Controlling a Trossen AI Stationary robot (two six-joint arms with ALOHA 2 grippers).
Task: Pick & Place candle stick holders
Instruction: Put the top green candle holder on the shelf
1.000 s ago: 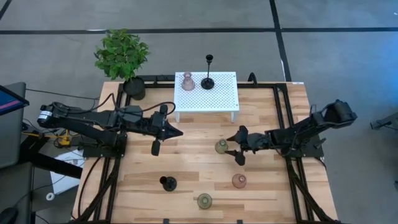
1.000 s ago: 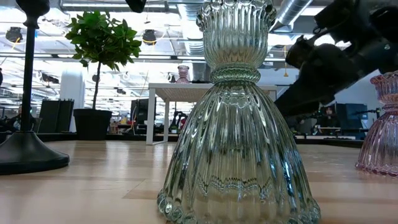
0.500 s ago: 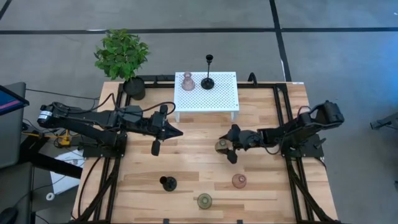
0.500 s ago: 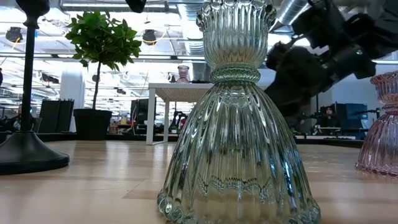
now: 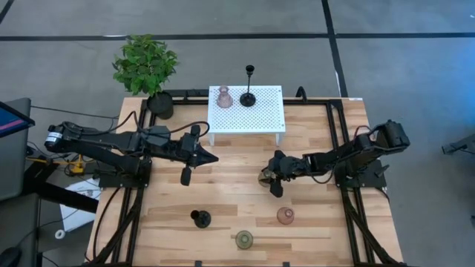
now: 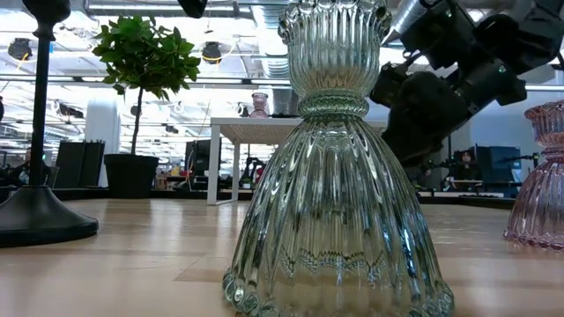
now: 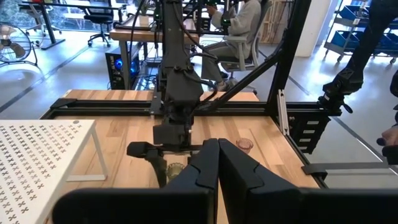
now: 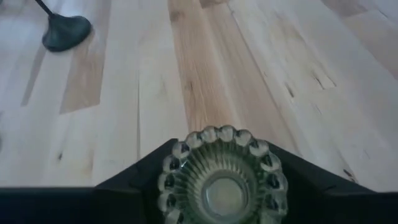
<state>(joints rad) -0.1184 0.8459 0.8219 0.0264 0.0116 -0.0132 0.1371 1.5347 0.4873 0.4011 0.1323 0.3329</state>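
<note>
Wooden table [image 5: 230, 204], white perforated stand [image 5: 256, 119], six candle stick holders [image 5: 286, 216], plant pot [image 5: 160, 105]

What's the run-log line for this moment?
right gripper: around olive-green holder, grip unconfirmed | left gripper: shut, waiting mid-table | white stand: two holders

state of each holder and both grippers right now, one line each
olive-green holder mid table: upright, between the right gripper's fingers
right gripper: fingers around that holder
left gripper: shut, empty, above the table
olive-green holder at front: upright, free
pink holder on table: upright, free
black holder on table: upright, free
pink holder on white stand: upright
black holder on white stand: upright
</note>
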